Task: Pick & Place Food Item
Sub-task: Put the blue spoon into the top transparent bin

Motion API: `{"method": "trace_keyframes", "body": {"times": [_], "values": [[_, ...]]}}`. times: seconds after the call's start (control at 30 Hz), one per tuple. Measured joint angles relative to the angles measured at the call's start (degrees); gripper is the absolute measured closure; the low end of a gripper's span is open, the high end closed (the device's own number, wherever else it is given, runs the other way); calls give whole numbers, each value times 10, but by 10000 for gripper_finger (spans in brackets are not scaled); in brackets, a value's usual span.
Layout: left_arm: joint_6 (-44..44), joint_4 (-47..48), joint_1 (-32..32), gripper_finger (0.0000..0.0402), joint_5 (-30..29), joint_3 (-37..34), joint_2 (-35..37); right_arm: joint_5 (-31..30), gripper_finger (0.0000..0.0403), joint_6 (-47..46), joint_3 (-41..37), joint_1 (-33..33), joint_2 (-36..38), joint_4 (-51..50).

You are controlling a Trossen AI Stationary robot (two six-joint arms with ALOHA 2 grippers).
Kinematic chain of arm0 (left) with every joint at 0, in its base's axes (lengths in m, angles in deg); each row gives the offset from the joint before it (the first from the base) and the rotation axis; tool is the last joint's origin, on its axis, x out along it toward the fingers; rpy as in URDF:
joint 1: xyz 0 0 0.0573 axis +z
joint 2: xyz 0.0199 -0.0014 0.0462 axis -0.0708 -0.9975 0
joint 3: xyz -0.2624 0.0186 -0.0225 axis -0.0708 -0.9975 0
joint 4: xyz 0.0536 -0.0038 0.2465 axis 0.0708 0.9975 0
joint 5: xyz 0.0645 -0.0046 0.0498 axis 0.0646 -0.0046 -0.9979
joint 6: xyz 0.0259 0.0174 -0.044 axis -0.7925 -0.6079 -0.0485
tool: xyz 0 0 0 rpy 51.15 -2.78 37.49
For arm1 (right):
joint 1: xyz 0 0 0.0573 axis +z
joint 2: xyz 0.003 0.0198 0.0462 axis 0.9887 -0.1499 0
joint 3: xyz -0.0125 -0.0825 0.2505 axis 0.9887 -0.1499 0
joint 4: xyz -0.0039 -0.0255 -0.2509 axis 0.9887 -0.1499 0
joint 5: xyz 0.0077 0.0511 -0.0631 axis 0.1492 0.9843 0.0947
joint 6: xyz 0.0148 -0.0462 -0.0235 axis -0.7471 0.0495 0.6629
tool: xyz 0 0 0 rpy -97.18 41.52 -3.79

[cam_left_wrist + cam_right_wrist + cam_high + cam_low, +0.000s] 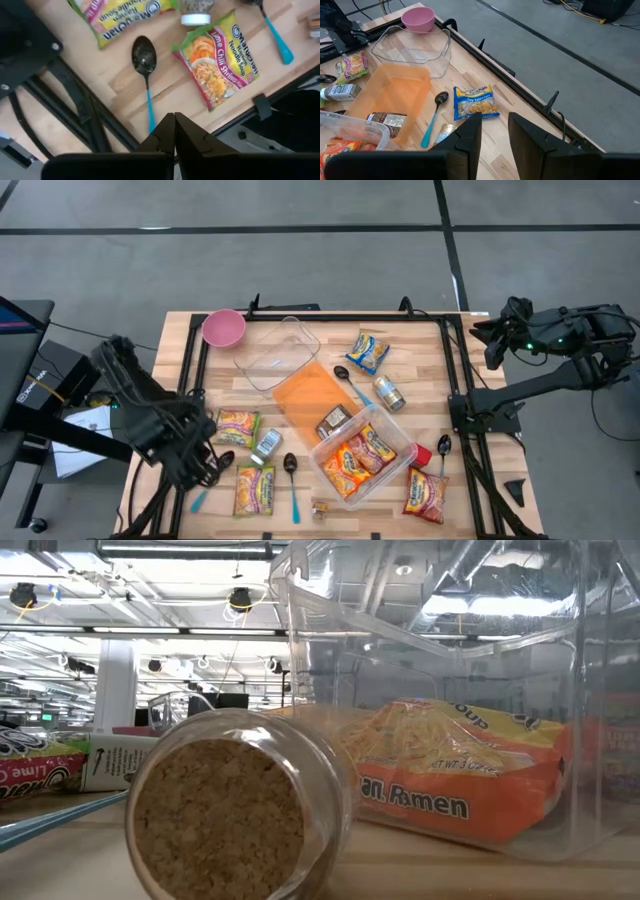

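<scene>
At the tabletop's [430,360] near-left corner the left tool [203,470] hangs well above the surface with its fingers pressed together, holding nothing. Just beside it lie a black-bowled spoon [222,463] with a thin blue handle, a lime-shrimp ramen packet [254,491] in glossy crinkled film whose long axis runs toward the near edge, and a second yellow-green packet [237,426] lying crosswise. These flat, slippery pouches are nearest this arm.

Mid-table sits a clear, rigid, empty tub [279,352] next to a pink bowl [224,327], then an open orange container holding a small brown packet [334,422].

Right of that, a clear lidless bin [365,454] already holds two orange ramen packets. The blue-and-yellow soy-sauce ramen packet [368,351] lies flat on the far side, ahead of and below the right tool [493,340], with a small metal can [389,393] close by.

The right tool hovers off the tabletop's far-right corner, fingers narrowly parted and empty. I judge this arm nearer that packet; a reach inward and down would meet it.
</scene>
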Motion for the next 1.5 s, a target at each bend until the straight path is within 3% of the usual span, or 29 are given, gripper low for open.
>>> {"method": "trace_keyframes", "body": {"times": [0.13,0.27,0.53,0.8,1.23,1.5], "values": [[0,22,0,402,-6,-7,25,-2,310,0,0,0,0,0],[0,-17,0,402,-4,-62,40,-8,310,0,0,0,0,0],[17,-202,-5,398,71,-230,44,-17,310,-11,0,0,0,0],[63,-402,1,369,129,-363,44,-17,310,-15,0,0,0,0],[62,-412,27,318,121,-406,44,-17,310,-16,0,0,0,0],[59,-422,27,309,107,-423,44,-17,310,-16,0,0,0,0]]}}
